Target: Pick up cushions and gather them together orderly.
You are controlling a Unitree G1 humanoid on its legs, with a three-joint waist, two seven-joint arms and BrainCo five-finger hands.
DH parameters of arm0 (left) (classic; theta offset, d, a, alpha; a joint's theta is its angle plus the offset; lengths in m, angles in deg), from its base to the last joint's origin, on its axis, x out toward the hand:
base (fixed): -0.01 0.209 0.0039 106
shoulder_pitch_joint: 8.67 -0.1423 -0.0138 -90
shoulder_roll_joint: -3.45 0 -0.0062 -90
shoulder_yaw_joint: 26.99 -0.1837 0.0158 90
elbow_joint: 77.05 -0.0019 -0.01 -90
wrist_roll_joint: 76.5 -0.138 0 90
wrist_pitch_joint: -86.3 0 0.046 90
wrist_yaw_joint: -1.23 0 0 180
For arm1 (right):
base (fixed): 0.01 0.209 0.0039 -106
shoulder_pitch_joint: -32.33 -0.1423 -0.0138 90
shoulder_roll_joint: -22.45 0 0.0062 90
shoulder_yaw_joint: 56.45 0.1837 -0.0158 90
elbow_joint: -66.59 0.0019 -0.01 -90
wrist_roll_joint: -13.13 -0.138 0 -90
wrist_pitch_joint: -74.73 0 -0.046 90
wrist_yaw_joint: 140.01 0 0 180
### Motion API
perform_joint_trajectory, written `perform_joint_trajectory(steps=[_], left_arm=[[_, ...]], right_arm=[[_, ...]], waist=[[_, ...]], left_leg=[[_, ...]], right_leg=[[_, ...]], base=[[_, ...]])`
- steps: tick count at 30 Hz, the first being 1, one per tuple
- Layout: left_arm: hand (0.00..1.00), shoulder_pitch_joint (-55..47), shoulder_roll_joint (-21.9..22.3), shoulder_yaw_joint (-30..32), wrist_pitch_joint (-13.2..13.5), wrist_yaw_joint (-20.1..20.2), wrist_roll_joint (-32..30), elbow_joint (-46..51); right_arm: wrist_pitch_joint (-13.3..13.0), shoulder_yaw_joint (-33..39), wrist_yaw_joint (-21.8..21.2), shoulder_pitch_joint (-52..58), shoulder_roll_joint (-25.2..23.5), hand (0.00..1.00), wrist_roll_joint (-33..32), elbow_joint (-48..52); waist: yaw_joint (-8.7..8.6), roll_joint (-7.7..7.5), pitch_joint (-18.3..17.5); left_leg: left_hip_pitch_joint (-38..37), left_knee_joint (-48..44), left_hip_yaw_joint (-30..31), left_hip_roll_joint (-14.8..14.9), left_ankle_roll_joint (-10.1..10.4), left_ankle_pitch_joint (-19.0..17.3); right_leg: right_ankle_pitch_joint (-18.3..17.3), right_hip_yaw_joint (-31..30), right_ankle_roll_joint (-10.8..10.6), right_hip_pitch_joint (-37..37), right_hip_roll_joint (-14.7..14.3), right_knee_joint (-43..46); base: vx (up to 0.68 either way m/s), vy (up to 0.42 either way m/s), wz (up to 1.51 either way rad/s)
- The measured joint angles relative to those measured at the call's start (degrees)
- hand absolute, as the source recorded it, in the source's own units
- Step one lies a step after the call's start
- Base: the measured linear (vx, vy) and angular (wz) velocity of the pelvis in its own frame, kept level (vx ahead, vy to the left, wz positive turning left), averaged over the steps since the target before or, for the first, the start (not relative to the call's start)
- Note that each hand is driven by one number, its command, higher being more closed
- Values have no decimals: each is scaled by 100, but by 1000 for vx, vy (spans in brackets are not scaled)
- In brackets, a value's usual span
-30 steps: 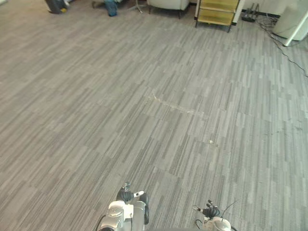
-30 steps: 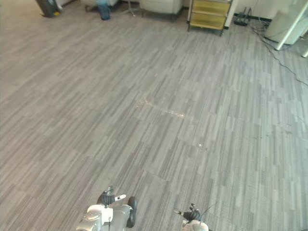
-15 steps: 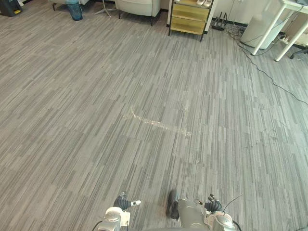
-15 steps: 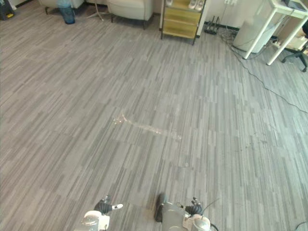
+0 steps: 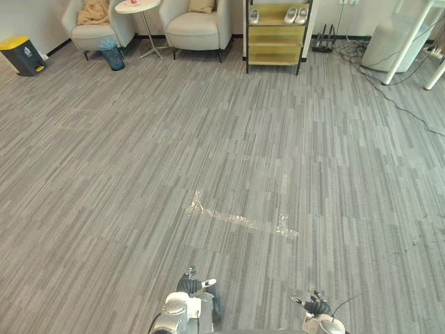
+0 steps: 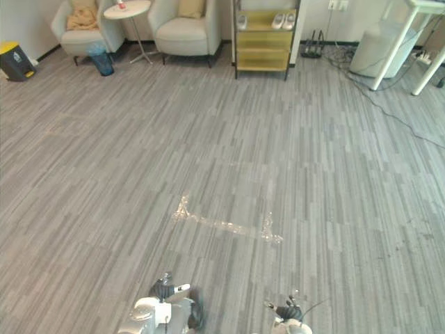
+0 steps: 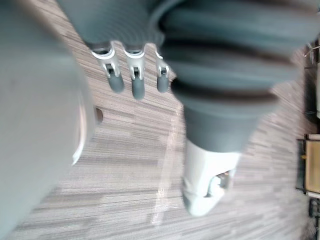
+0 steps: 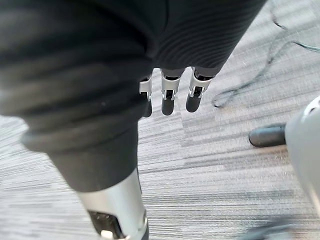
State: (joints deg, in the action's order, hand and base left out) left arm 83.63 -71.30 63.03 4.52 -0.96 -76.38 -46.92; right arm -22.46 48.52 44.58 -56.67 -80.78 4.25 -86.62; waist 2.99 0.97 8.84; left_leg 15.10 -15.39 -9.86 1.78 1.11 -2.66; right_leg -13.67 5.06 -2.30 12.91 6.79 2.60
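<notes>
Approach step, I judge: left hand (image 7: 132,80) and right hand (image 8: 169,95) hang empty, fingers loosely straight; next, cross the carpet (image 5: 222,139) toward the tan cushion (image 5: 201,5) on the far armchair (image 5: 197,29)

Left robot hand (image 7: 132,75) hangs low, fingers straight — right robot hand (image 8: 170,95) likewise.

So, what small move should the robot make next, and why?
Probably a step forward, bearing left, toward the armchairs: the left cushion and right cushion lie on them, far beyond reach, and the left hand and right hand hang open and empty.
</notes>
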Motion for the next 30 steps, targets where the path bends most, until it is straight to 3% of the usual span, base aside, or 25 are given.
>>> perform_joint_trajectory(steps=[2,3,4,5,6,7,8,9,10,12,13,14,15,16,18,19,20,21,22,23,25,27,28,29,30], left_arm=[[0,36,-99,11,-8,12,-2,-65],[0,33,-98,12,-6,7,-2,-65],[0,23,-97,5,-10,11,0,-94],[0,26,-104,-5,-17,14,0,-183],[0,22,-124,-31,-22,14,1,-233],[0,24,-262,-288,-51,15,0,-409],[0,21,-291,-356,-66,15,0,-428],[0,-19,-323,-401,-99,14,0,-437],[0,-22,-358,-395,-130,8,8,-437],[0,23,-359,-394,-132,7,9,-435],[0,33,-349,-396,-132,7,10,-426],[0,-1,-343,-428,-127,6,10,-422],[0,-8,-343,-431,-127,6,10,-420],[0,-46,-345,-421,-129,5,10,-427],[0,-87,-89,-349,-120,11,6,-462],[0,-75,-58,-326,-121,9,5,-477],[0,-50,19,-198,-127,16,-2,-501],[0,-33,109,138,-130,18,-1,-426],[0,-43,132,230,-129,16,2,-389],[0,-100,166,355,-116,16,4,-227],[0,-109,141,330,-111,21,8,-94],[0,-106,143,248,-85,14,14,2],[0,-102,144,220,-77,18,13,19],[0,-83,141,112,-42,13,11,74],[0,-79,144,93,-24,13,10,75]], right_arm=[[11,16,2,38,-20,0,11,-73],[11,21,3,44,-15,0,13,-73],[7,45,2,40,2,0,29,-76],[0,44,-4,-4,-7,0,98,-83],[-10,39,-20,-1,-26,0,170,-82],[-3,46,-55,20,-37,0,211,-81],[-4,49,-69,44,-23,0,203,-66],[-8,41,-69,50,24,0,208,-54],[-10,-5,-97,1,62,0,214,-57],[-20,-12,-117,-63,59,0,199,-40],[-27,-35,-117,-127,78,0,203,-27],[-26,-130,-113,-150,100,0,207,-6],[-26,-161,-114,-128,107,0,204,-5],[-25,-168,-115,-78,145,0,209,-11],[-15,-146,-113,-115,345,0,212,-44],[-14,-117,-114,-114,380,0,211,-49],[-7,164,-131,-109,348,0,204,-43],[-1,268,-113,-61,316,0,199,-26],[-1,223,-116,-28,303,0,202,7],[7,26,-111,115,285,0,199,196],[13,8,-112,120,232,0,195,182],[8,36,-109,108,168,0,146,135],[9,38,-111,90,158,0,145,129],[10,55,-107,60,137,0,146,118],[9,55,-107,61,142,0,146,111]], waist=[[4,-155,-44],[21,-160,-50],[19,-142,-80],[14,-151,-74],[10,-159,-68],[-40,-173,-65],[-68,-167,-69],[-111,-115,-65],[-117,-78,-63],[-137,-38,-36],[-192,-15,-21],[-313,-70,-28],[-321,-111,-26],[-341,-219,-16],[-301,197,-66],[-303,236,-59],[-322,337,-18],[-326,369,1],[-322,368,17],[-257,329,87],[-221,290,116],[-106,266,121],[-88,265,120],[-7,238,132],[10,237,132]], left_leg=[[1,-380,-57,-96,-227,-251],[-43,-435,-75,-97,-236,-346],[-271,-446,-134,-75,-229,-616],[-654,-258,-209,-61,-212,-806],[-889,-135,-213,-85,-210,-868],[-1595,245,-249,-164,-209,-936],[-1782,357,-258,-170,-209,-938],[-2130,620,-308,-151,-205,-936],[-2488,837,-385,-27,-195,-942],[-2586,877,-371,100,-157,-969],[-2670,939,-357,183,-158,-970],[-2887,1055,-300,224,-97,-1006],[-2947,1062,-265,193,-20,-1052],[-3213,1059,-78,158,256,-1241],[-3180,626,176,565,296,-1278],[-3088,415,254,626,297,-1278],[-2773,-468,473,809,398,-1218],[-2253,-1864,728,1002,538,-794],[-2052,-2311,770,1066,529,-548],[-1315,-3967,758,1352,456,-178],[-861,-4557,562,1442,382,-497],[-301,-3861,-34,1346,259,-1053],[-272,-3522,-78,1263,258,-1105],[-163,-2221,-97,857,263,-1125],[-133,-1827,-59,725,258,-1098]], right_leg=[[103,-197,-167,21,155,238],[102,-281,-167,-27,149,439],[97,-477,-227,-297,139,1270],[233,-600,-828,-814,172,2642],[405,-605,-1231,-1123,227,3445],[86,-426,-854,-1651,315,4696],[-15,-295,-679,-1750,340,4812],[-221,67,-356,-1961,395,4779],[-422,707,3,-2407,331,4078],[-360,884,94,-2790,133,3290],[-115,866,118,-2997,-12,2655],[819,676,33,-3073,-192,1095],[1054,573,38,-3073,-199,781],[2035,261,132,-3033,-239,648],[1625,360,323,-3082,-532,1186],[1541,391,343,-3067,-561,1240],[1346,559,464,-2861,-642,1313],[1091,696,535,-2523,-734,1302],[1013,699,569,-2393,-763,1272],[748,713,729,-1839,-899,1068],[661,705,769,-1383,-946,842],[646,597,650,-755,-919,399],[633,583,625,-689,-893,351],[542,467,543,-502,-769,261],[511,421,524,-456,-734,237]], base=[[495,100,11],[511,135,-9],[476,129,-33],[466,117,-40],[556,81,-31],[468,39,-9],[483,29,-5],[482,-28,-15],[559,-81,-15],[443,-117,3],[450,-186,36],[473,-211,41],[590,-294,52],[420,-243,22],[477,-283,13],[441,-286,26],[439,-324,37],[530,-379,38],[595,-351,35],[333,-158,19],[366,-153,1],[413,-147,-28],[475,-31,-35],[336,12,-25],[436,49,-37]])
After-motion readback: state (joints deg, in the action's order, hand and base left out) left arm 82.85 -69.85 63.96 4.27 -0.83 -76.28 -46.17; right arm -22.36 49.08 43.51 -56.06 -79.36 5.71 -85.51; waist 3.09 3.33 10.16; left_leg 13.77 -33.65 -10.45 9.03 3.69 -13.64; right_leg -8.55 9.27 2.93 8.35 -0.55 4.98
